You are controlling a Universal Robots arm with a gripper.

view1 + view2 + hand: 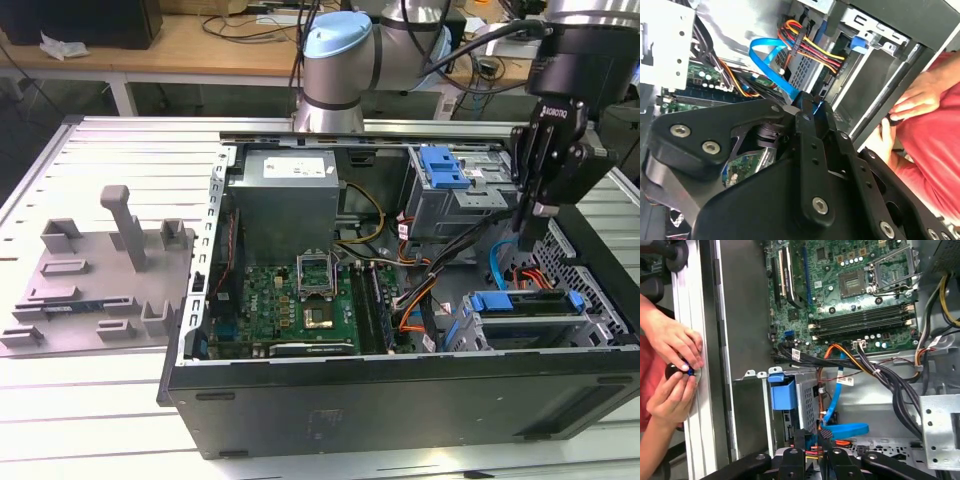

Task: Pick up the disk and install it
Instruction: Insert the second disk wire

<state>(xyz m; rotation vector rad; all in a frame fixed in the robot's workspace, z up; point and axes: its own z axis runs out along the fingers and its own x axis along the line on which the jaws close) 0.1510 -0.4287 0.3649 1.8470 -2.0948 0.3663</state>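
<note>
The disk [528, 322], silver with a blue frame along its upper edge, sits on edge in the drive bay at the front corner of the open computer case [400, 400], on the exterior view's right. My gripper [533, 225] hangs above and slightly behind that bay, apart from the disk. In the first wrist view its black fingers [799, 445] stand slightly apart, open, with only cables showing between them. The second wrist view has the gripper [807, 102] over a blue flat cable [772, 65].
A grey fixture plate [90, 275] with upright posts lies outside the case on the exterior view's left. Inside are the motherboard [290, 300], power supply [285, 200], upper drive cage [450, 190] and loose cables. A person's hands [670, 355] rest at the table edge beside the case.
</note>
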